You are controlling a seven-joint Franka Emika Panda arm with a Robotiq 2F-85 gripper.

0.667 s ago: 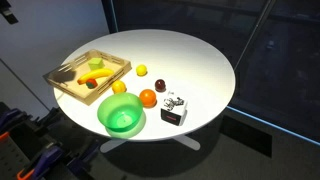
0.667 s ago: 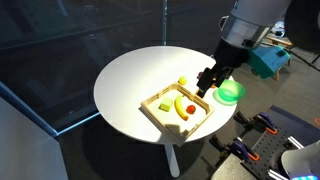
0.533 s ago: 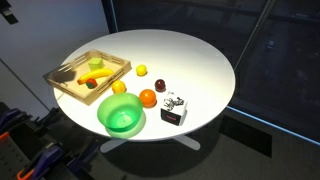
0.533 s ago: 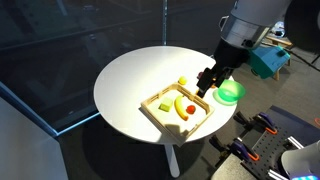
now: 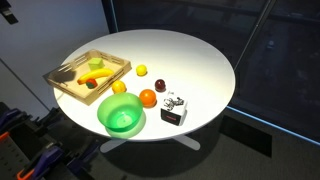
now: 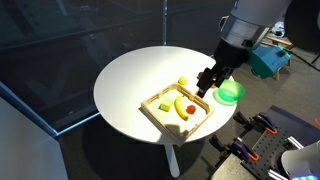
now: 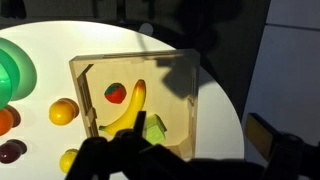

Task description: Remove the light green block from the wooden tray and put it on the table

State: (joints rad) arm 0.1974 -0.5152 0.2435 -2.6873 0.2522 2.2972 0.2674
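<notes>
The light green block (image 7: 155,128) lies in the wooden tray (image 7: 192,100) next to a banana (image 7: 128,110) and a strawberry (image 7: 115,93). It also shows in both exterior views (image 5: 96,64) (image 6: 164,106), inside the tray (image 5: 105,86) (image 6: 157,120). The tray sits on the round white table (image 5: 190,55) (image 6: 130,80). My gripper (image 6: 205,84) hangs high near the tray's side away from the bowl, well clear of the block. In the wrist view its dark fingers (image 7: 190,158) fill the bottom edge and look open and empty.
A bright green bowl (image 5: 121,117) (image 6: 230,92) stands beside the tray. A small yellow fruit (image 5: 141,70) (image 6: 182,81), an orange (image 5: 148,97), a lemon (image 5: 119,87), a dark fruit (image 5: 160,87) and a black-and-white box (image 5: 174,111) lie on the table.
</notes>
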